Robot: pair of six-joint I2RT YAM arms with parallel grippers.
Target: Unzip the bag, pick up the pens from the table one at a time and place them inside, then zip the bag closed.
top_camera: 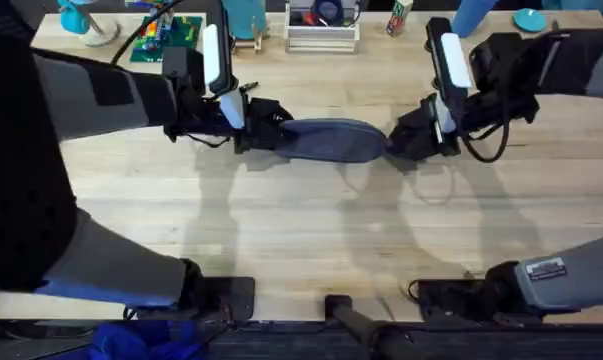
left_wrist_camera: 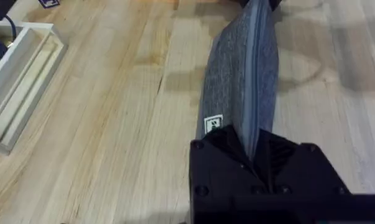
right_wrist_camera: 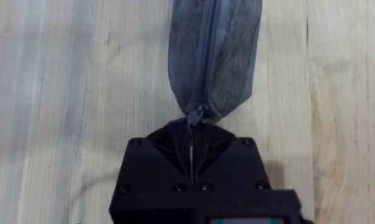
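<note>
You have the bag (top_camera: pixel 331 140) lying mid-table (top_camera: pixel 301 230), zipper closed along its top; your left gripper (left_wrist_camera: pixel 254 146) is clamped on one end; your right gripper (right_wrist_camera: pixel 192 134) pinches the zipper end opposite.

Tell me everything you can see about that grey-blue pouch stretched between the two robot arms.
The bag is a long grey-blue fabric pouch, lying on the wooden table. A zipper runs along its top and looks closed. A small white tag sits near one end. The left gripper pinches one end; the right gripper is shut at the other end, by the zipper pull.
</note>
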